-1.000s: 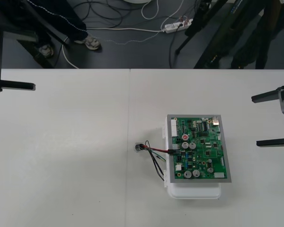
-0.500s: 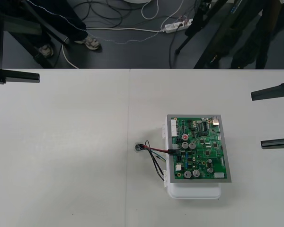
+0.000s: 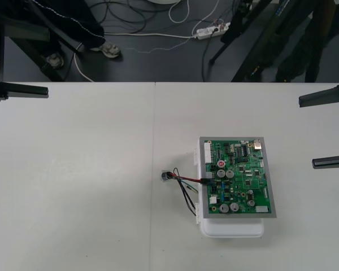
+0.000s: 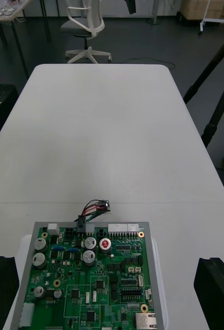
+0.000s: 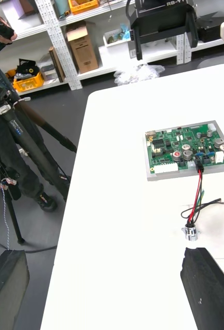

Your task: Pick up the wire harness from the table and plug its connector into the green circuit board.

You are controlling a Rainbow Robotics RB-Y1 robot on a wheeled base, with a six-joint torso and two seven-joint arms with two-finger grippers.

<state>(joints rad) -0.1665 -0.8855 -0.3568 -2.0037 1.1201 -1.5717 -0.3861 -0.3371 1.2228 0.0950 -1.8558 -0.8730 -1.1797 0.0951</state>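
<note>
Both spread wide, left gripper (image 5: 105, 258) stays parked while right gripper (image 3: 308, 132) edges outward from the board (image 3: 240, 178).

The board (image 3: 235, 178) sits right of the desk's (image 3: 85, 169) middle. The harness (image 3: 186, 185) runs from its left edge to the socket (image 3: 167, 175). The left hand (image 3: 29, 62) and the wide-spread right hand (image 3: 327, 131) hang at the sides.
</note>
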